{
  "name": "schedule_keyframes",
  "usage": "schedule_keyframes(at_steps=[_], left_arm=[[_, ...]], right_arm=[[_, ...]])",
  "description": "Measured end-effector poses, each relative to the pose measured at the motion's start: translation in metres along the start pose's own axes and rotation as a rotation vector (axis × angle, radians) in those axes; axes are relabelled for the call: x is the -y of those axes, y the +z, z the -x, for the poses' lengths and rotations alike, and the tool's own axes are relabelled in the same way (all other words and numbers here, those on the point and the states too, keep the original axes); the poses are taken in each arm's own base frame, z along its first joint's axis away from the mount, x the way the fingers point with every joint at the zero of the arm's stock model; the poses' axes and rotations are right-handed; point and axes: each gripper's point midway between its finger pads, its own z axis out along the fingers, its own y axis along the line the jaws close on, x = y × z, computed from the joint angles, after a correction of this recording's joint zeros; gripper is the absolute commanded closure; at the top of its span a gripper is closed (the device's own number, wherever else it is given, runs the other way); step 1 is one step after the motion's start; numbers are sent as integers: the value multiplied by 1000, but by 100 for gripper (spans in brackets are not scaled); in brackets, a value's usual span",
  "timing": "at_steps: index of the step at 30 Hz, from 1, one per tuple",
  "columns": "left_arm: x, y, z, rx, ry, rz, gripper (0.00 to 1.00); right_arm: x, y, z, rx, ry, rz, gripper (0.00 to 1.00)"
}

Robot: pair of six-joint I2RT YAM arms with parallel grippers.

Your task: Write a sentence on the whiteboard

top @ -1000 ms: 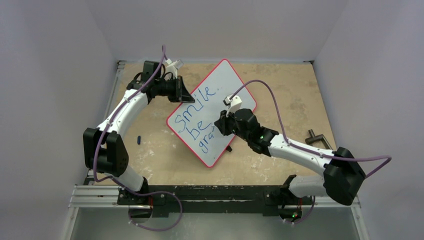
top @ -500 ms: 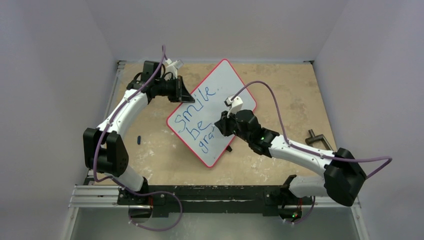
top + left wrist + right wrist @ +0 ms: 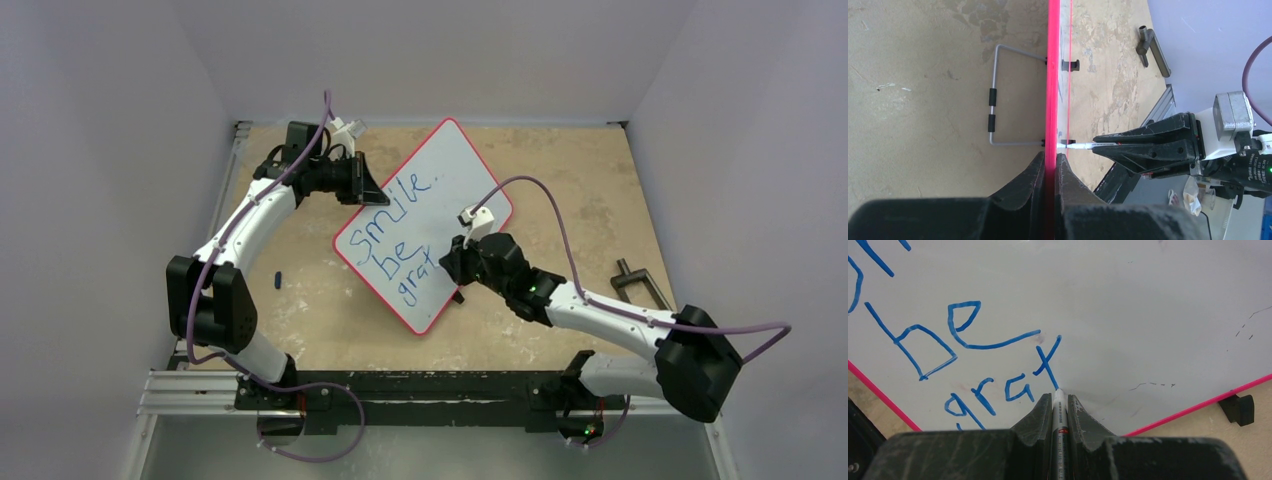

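The whiteboard, white with a thin red rim, lies tilted across the table. Blue writing on it reads "smile", "be", "grat" in slanted lines; the right wrist view shows "be" and "grat". My left gripper is shut on the board's left rim, seen edge-on in the left wrist view. My right gripper is shut on a white marker, whose tip touches the board at the foot of the "t" stroke. The marker also shows in the left wrist view.
A small dark blue cap lies on the table left of the board. A grey metal clamp lies at the right. A wire stand and black feet sit under the board.
My right gripper has moved down and toward the near side with the marker, and the "t" has been added after "gra". The left arm has not moved.
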Motion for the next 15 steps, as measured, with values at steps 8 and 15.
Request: schedule_keyframes(at_steps=[8, 15], left_arm=[[0, 0, 0, 0, 0, 0, 100], [0, 0, 0, 0, -1, 0, 100]], right_arm=[[2, 0, 0, -1, -1, -10, 100], [7, -1, -2, -17, -19, -39, 100]])
